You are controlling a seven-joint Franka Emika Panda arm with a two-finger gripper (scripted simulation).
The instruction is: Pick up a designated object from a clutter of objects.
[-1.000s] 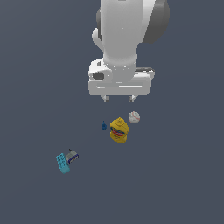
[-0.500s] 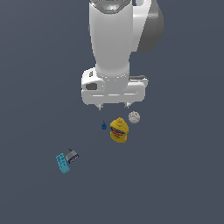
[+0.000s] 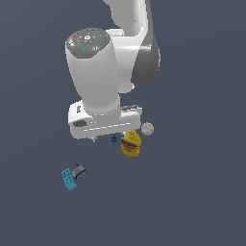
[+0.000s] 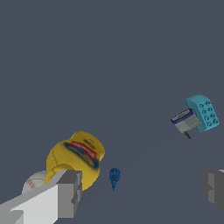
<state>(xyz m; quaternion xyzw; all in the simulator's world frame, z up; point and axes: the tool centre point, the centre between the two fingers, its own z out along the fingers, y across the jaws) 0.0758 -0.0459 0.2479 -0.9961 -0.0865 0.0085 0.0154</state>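
Observation:
The designated cyan block (image 3: 68, 179) with dark dots lies flat on the ground at the exterior view's lower left; it also shows in the wrist view (image 4: 203, 113). A grey-blue box (image 3: 79, 171) touches it (image 4: 185, 121). My gripper (image 3: 108, 137) hangs open and empty above the tiny blue piece (image 3: 114, 139), well to the exterior view's right of the cyan block. In the wrist view the gripper (image 4: 140, 190) has its fingers (image 4: 65, 192) wide apart, the blue piece (image 4: 114, 177) between them.
A yellow lump with red and blue marks (image 3: 130, 143) sits just to the exterior view's right of the gripper, also in the wrist view (image 4: 76, 158). A white baseball (image 3: 147, 128) lies beyond it (image 4: 36, 183). The ground is plain dark grey.
The arm has swung toward the exterior view's left and lower in the picture, bringing the hand nearer the tiny blue piece. The objects have not moved. The gripper stays open.

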